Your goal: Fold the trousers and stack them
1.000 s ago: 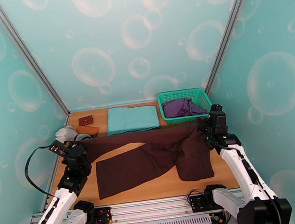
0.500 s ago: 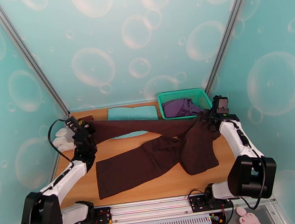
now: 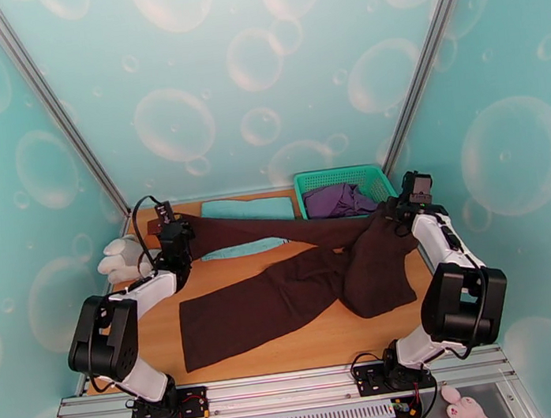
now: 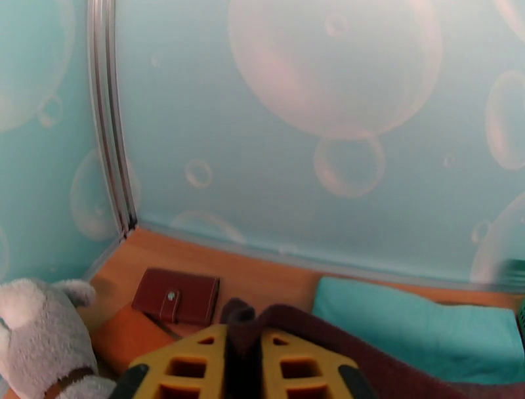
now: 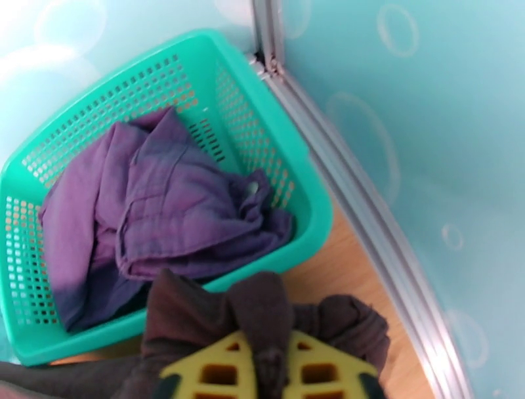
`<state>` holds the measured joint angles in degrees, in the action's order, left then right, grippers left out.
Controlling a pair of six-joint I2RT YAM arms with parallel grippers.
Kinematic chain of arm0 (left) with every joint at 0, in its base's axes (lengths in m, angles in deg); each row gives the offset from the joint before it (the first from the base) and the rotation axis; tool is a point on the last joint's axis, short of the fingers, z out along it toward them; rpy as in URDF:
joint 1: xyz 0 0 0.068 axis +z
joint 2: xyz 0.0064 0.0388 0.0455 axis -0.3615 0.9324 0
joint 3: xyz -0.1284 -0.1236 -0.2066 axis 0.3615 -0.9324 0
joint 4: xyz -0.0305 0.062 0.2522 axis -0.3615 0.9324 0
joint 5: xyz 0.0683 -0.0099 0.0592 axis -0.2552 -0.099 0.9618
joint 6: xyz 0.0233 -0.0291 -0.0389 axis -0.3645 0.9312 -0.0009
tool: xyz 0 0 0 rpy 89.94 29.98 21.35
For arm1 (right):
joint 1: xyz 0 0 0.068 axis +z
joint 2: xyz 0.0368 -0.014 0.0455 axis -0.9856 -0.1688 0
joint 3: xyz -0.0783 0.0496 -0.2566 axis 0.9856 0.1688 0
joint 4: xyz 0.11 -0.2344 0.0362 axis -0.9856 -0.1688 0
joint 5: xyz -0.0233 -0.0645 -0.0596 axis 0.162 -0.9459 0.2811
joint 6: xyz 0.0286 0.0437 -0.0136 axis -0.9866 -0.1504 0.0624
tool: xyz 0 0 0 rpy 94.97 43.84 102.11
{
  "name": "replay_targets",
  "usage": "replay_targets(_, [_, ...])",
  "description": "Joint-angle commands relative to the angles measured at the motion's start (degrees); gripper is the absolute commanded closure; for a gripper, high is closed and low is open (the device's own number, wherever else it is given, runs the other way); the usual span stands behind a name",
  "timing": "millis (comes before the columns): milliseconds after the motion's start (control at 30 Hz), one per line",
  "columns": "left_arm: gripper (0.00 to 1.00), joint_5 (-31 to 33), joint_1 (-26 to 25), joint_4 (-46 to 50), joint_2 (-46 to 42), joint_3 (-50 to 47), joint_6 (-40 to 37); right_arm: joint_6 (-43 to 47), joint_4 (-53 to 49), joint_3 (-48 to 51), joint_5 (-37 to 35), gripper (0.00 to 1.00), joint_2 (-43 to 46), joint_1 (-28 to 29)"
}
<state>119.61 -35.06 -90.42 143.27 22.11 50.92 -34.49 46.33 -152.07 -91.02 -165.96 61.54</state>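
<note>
Two arms reach from bent elbows toward the far side of the bench point(image 3: 323, 343), one at each end. The left hand point(image 4: 241, 341) sits raised near the plush toy point(image 3: 122, 255) and wallet point(image 4: 176, 296), its fingers pressed onto a leg end of the trousers point(image 3: 286, 300). The right hand point(image 5: 268, 348), beside the green basket point(image 3: 304, 179) holding the purple garment point(image 3: 338, 199), pinches bunched brown cloth. Between them one leg hangs taut over the teal cloth point(image 3: 244, 209); the other leg lies flat mid-bench.

Brown trousers point(image 5: 190, 308) in right gripper point(image 5: 266, 364), purple garment point(image 5: 177, 203) in teal basket point(image 5: 292, 164) beyond.
</note>
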Motion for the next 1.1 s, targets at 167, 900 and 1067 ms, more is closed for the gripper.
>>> replay_targets(167, [0.52, -11.3, -0.2, 22.4, -27.2, -13.8, 14.5, 0.7, 15.0, 5.4, -11.1, 0.36, 11.4, -2.6])
replay_targets(900, [0.42, -34.5, 4.2, 35.5, 16.9, 26.8, 21.4, -30.8, 2.6, 30.1, -6.1, 0.09, 18.2, 38.8])
replay_targets(1067, [0.46, -36.6, 3.8, 38.4, 20.7, 30.1, 22.6, -35.3, -4.2, 30.4, -13.9, 0.09, 20.4, 46.2])
